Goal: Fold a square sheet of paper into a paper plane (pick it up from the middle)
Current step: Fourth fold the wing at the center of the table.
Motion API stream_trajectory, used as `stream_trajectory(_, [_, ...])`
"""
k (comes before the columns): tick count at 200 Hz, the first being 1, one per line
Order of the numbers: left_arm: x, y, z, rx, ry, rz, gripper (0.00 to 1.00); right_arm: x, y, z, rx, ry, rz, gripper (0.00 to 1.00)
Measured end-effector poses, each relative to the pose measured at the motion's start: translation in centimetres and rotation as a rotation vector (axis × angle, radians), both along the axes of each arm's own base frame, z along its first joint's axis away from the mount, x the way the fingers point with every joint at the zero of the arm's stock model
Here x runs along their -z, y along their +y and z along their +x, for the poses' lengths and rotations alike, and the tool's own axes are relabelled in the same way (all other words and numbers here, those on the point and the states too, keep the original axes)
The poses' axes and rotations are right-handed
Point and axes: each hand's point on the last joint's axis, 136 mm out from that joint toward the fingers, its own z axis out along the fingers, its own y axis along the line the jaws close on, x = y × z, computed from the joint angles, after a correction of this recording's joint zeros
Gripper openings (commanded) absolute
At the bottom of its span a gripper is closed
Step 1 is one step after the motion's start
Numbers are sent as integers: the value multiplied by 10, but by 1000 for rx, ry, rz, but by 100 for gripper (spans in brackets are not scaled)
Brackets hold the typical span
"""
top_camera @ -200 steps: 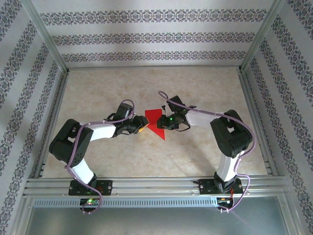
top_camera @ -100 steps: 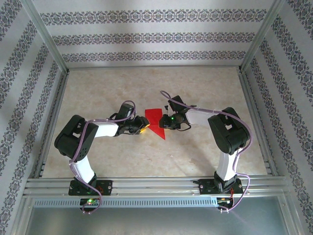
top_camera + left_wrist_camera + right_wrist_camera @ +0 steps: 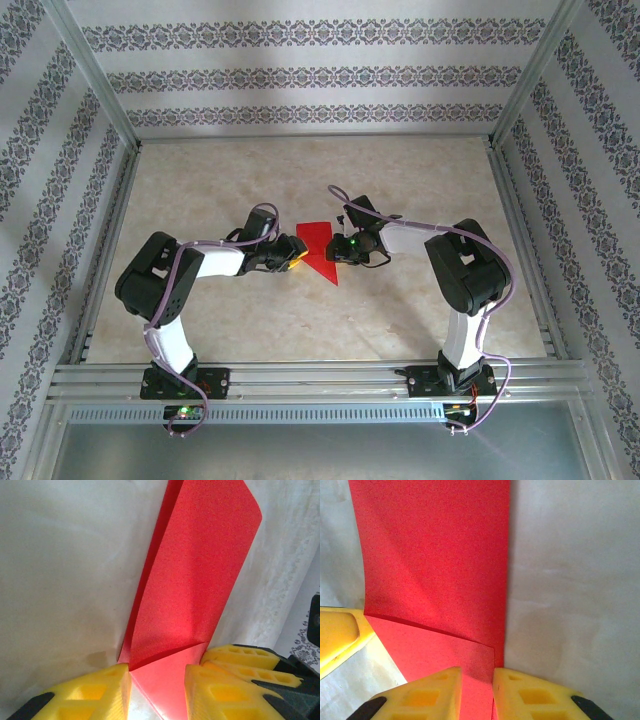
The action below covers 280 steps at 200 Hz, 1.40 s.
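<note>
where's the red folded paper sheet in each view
top external: bright red folded paper sheet at picture centre.
left wrist: paper runs from bottom centre up to top right.
right wrist: paper covers upper left and centre.
shared landmark: pale marbled tabletop beneath it.

Paper (image 3: 435,555) cut off at top, bottom edges in right wrist view.

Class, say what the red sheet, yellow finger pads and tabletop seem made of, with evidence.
Red sheet: thin matte paper, holds sharp creases. Yellow pads: probably moulded plastic or rubber, with cut-out cells. Tabletop: pale marble-look surface, perhaps laminate.
</note>
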Motion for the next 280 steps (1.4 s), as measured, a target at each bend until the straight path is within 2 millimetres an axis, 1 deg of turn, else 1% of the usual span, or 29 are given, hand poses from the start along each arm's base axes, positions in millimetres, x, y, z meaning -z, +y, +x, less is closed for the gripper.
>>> stream_trajectory(20, [1, -1, 1, 0, 3, 1, 33, 0, -1, 0, 2, 2, 2, 27])
stream_trajectory(50, [-1, -3, 2, 5, 3, -12, 26, 0, -1, 0, 1, 6, 5, 27])
stream_trajectory(68, [-2, -4, 3, 9, 0, -19, 26, 0, -1, 0, 1, 5, 5, 26])
stream_trajectory(103, [-6, -8, 3, 36, -18, -25, 20, 0, 0, 0, -6, 3, 10, 27])
stream_trajectory(124, [-7, -12, 5, 60, -25, -30, 19, -1, 0, 1, -14, 2, 20, 28])
stream_trajectory(136, [-5, -14, 7, 73, -25, -32, 17, -2, 1, 1, -26, -6, 24, 29])
stream_trajectory(149, [-3, -15, 8, 84, -28, -30, 14, -3, 2, 1, -34, -12, 30, 31])
stream_trajectory(173, [-4, -17, 10, 94, -35, -27, 8, -7, 1, 5, -50, -38, 39, 39])
stream_trajectory(185, [-6, -17, 11, 97, -41, -26, 7, -13, -1, 7, -60, -68, 40, 42])
stream_trajectory(196, [-7, -17, 12, 97, -45, -25, 6, -21, -6, 9, -61, -107, 29, 45])
stream_trajectory(217, [-8, -14, 11, 85, -39, -9, 5, -46, -17, 11, -75, -225, 10, 49])
stream_trajectory(228, [-12, -13, 10, 75, -42, 4, 5, -58, -23, 10, -82, -300, 0, 50])
stream_trajectory(236, [-15, -12, 10, 66, -44, 12, 5, -64, -26, 7, -92, -349, -12, 51])
stream_trajectory(254, [-22, -10, 7, 47, -41, 32, 5, -67, -30, -2, -119, -432, -50, 51])
stream_trajectory(266, [-23, -9, 5, 35, -28, 52, 5, -62, -28, -10, -152, -473, -86, 51])
stream_trajectory(280, [-24, -10, 5, 21, -12, 71, 5, -54, -22, -19, -202, -508, -125, 51])
